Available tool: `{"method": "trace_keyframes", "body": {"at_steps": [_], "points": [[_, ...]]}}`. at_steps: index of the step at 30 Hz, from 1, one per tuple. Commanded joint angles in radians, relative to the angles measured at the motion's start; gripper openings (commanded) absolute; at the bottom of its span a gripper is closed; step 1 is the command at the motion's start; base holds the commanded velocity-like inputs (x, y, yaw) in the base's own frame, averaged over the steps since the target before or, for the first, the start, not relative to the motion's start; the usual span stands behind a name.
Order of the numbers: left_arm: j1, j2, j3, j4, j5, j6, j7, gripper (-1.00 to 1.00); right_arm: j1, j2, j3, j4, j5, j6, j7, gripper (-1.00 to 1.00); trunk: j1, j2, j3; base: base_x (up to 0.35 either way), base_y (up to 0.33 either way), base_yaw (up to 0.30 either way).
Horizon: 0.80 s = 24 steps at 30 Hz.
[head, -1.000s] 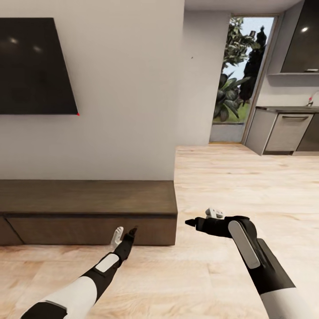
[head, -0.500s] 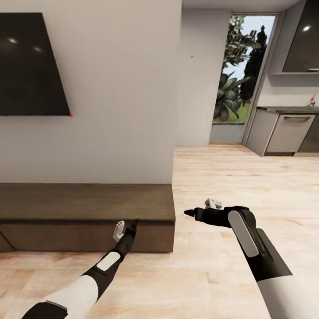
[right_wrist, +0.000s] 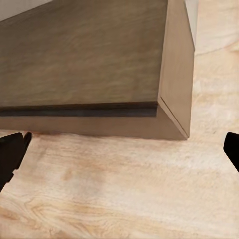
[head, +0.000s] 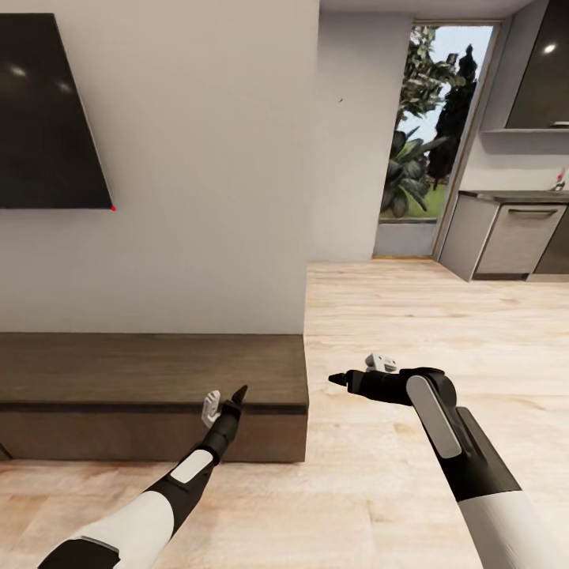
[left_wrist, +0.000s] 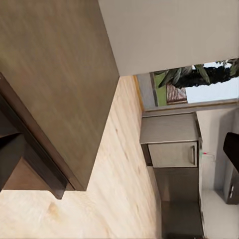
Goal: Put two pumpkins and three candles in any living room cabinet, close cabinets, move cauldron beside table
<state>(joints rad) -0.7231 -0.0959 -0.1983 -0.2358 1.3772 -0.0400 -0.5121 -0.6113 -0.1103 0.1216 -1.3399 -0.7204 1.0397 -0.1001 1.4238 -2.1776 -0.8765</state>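
One cabinet [head: 150,371] lengthwise along wall [head: 197,158].

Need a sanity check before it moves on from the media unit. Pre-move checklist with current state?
1. Left claw empty: ok, nothing between its fingers, which stand apart.
2. Right claw empty: ok, its fingertips sit wide apart at the edges of the right wrist view with bare floor between.
3. Cabinet closed at this end: ok, the drawer front is flush under the top; the far left end is cut off, cannot tell.
4. Left claw clear of the cabinet: cannot tell, it overlaps the front edge in the head view.
5. Pumpkins, candles, cauldron located: cannot tell from these views.
6. Path toward the kitchen counter: ok, the visible floor is open.
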Motion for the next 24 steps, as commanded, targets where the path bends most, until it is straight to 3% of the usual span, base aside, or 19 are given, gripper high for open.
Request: {"method": "trace_keyframes", "body": {"at_steps": [1,9,16,24], "points": [[-0.001,0.001,-0.008,0.001,0.013,-0.004,-0.004,1.0,-0.001,-0.001,0.001,-0.001,-0.01,0.002,-0.01,1.0,0.0,0.0,-0.001,0.004,-0.002,0.0],[-0.001,0.002,-0.008,0.001,0.056,-0.003,-0.004,1.0,-0.001,0.0,0.001,0.0,-0.01,0.002,-0.01,1.0,0.019,-0.035,-0.017,0.001,0.0,0.0],[-0.001,0.002,-0.008,-0.001,0.062,-0.002,-0.007,1.0,-0.001,-0.001,0.001,0.0,-0.01,0.001,-0.01,1.0,0.046,-0.084,-0.039,0.0,0.0,0.0],[-0.001,0.003,-0.01,-0.001,0.08,0.069,-0.01,1.0,-0.001,0.0,0.004,-0.001,-0.009,0.0,-0.01,1.0,0.076,-0.14,-0.064,0.0,0.0,0.0]]}}
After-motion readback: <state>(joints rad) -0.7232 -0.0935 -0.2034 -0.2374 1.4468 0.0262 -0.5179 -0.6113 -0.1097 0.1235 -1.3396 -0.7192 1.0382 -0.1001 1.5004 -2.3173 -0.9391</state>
